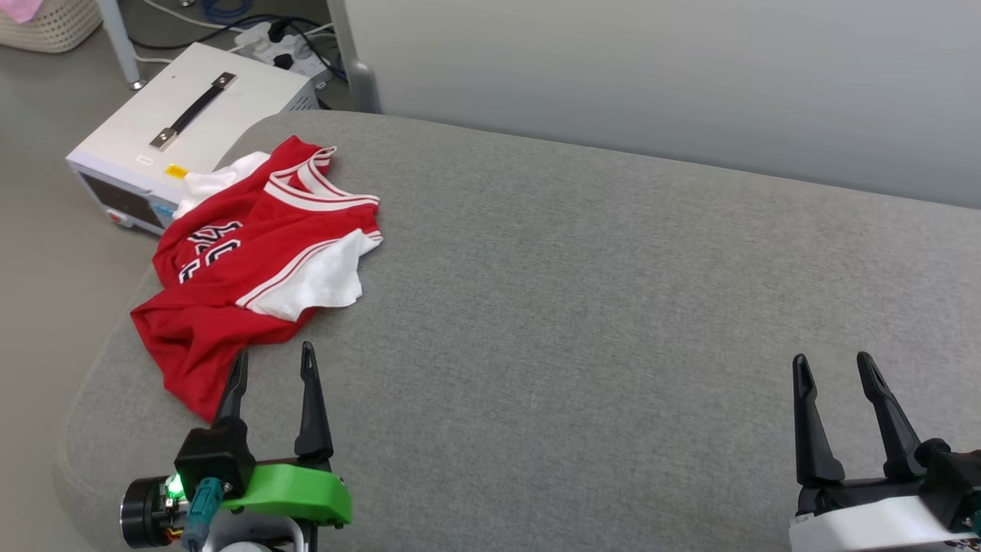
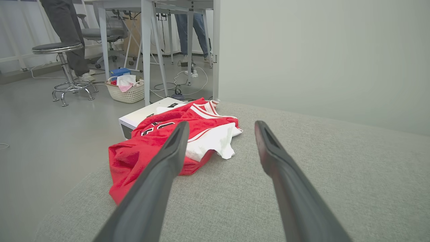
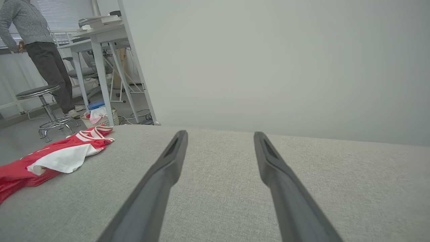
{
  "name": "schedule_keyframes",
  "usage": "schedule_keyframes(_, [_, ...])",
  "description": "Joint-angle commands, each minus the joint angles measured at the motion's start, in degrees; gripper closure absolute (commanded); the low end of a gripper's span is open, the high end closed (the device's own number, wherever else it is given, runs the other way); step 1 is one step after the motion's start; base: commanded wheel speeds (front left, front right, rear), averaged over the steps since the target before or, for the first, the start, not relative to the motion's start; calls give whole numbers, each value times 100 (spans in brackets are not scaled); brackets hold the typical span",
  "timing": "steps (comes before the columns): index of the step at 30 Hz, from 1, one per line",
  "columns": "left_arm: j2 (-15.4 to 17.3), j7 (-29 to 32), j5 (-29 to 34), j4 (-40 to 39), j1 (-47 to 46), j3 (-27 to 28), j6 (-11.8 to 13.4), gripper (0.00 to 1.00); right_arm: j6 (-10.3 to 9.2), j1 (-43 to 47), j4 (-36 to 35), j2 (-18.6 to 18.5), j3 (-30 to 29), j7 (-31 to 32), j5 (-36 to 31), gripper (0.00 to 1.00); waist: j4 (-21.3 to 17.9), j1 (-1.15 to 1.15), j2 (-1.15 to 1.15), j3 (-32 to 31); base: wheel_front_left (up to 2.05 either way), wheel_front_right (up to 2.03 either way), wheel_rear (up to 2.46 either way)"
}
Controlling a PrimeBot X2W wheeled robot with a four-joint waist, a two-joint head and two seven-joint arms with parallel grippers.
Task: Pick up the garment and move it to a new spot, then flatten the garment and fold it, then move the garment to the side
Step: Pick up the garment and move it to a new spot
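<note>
We see the garment (image 1: 253,253) lying crumpled at the far left end of the grey fabric-covered worktop (image 1: 582,307). Its red body is bunched, one white sleeve is spread on top, and the striped collar is turned toward the wall. Part of the black lettering shows on the chest, but it is folded, so we cannot read it whole.

The left claw (image 1: 274,354) hangs at the garment's near hem, its two dark fingers apart and holding nothing. In the head view its left fingertip overlaps the red cloth, though we cannot tell whether it touches. In the left wrist view the garment (image 2: 134,158) lies ahead and to the left of the left claw (image 2: 221,124), with part of it showing between the fingers.

The right claw (image 1: 833,359) sits well apart from the shirt, over the right side of the worktop, its fingers also spread and empty. In the right wrist view the right claw (image 3: 220,133) points across bare fabric toward the pale wall (image 3: 268,67), with the garment (image 3: 60,156) off to its left.

On the floor by the worktop's left end stands a white box (image 1: 191,115) with a black handle. Beyond it are a woven basket (image 2: 127,92), a round stool (image 2: 57,48) and a person (image 3: 37,50) standing by a white table.
</note>
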Motion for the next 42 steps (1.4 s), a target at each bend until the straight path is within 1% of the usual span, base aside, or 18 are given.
schedule_keyframes(1, [-22, -34, -25, 13, -102, 17, 15, 0, -3, -76, -10, -9, 1, -52, -32, 0, 310, 0, 0, 67, 0, 0, 0])
schedule_keyframes(11, [-22, -34, -116, 53, -162, 118, -26, 0, -3, -93, -10, -9, 33, -52, -103, 0, 1006, 0, 0, 128, 0, 0, 0])
schedule_keyframes(17, [-22, -34, -209, 75, -151, 161, -22, 0, -3, -110, -8, -9, 98, -52, -140, 0, 1312, 0, 0, 160, 0, 0, 0])
schedule_keyframes(23, [-22, -34, -271, 102, -130, 206, -17, 0, -3, -130, -2, -9, 134, -52, -162, 0, 1447, 0, 0, 171, 0, 0, 0])
schedule_keyframes(29, [-22, -34, -358, 135, -163, 270, -33, 0, -3, -136, 3, -9, 167, -52, -163, 0, 1427, 0, 0, 177, 0, 0, 0])
schedule_keyframes(32, [-22, -34, -330, 169, -327, 327, -179, 0, -3, -172, -2, -9, 194, -52, -184, 0, 1366, 0, 0, 230, 0, 0, 0])
schedule_keyframes(36, [-14, -34, -257, 218, -797, 543, -489, 0, -3, -264, -25, -9, 235, -52, -255, 0, 1216, 0, 0, 362, 0, 0, 0])
schedule_keyframes(39, [7, -34, -337, 329, -1331, 841, -765, 0, -3, -369, -66, -9, 273, -52, -358, 0, 1038, 0, 0, 547, 0, 0, 0])
schedule_keyframes(42, [109, -34, -432, 495, -1890, 1128, -936, 0, -3, -501, -116, -9, 309, -52, -478, 0, 819, 0, 0, 793, 0, 0, 0])
